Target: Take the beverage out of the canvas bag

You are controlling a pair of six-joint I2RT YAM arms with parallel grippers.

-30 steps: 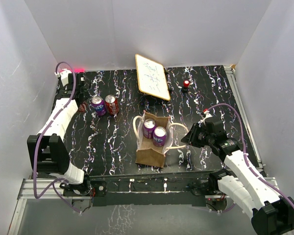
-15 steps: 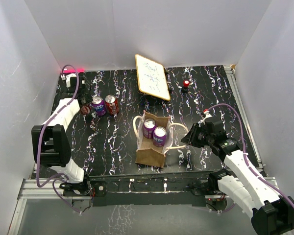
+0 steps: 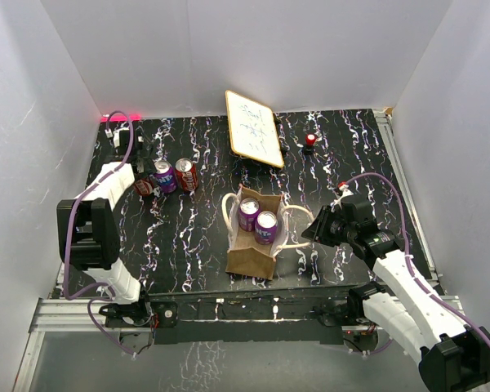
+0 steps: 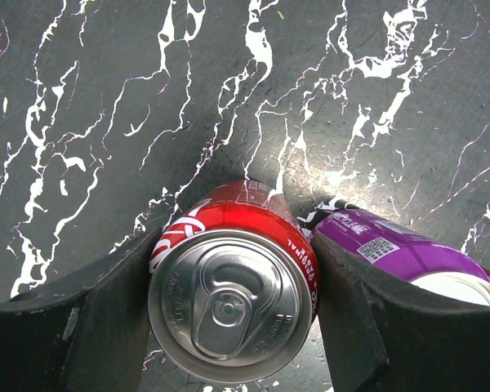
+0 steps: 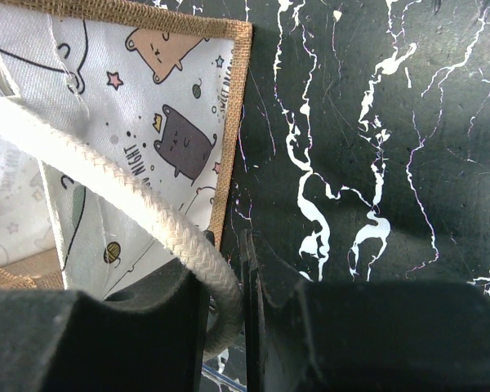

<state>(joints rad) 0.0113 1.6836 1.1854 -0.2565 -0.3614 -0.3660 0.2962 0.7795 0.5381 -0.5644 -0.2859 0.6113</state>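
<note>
The tan canvas bag stands open at mid-table with two purple cans upright inside. My right gripper is shut on the bag's cream rope handle, beside the bag's printed lining. The rope runs between its fingers. My left gripper is at the far left, shut on a red can seen from above. Its fingers press both sides of that can. A purple can stands right beside it.
A purple can and another red can stand on the table at the back left. A wood-framed whiteboard leans at the back centre. A small red object sits to its right.
My left arm has lowered toward the table, and its gripper with the red can has shifted slightly right, toward the purple can. The right arm and bag have not moved.
</note>
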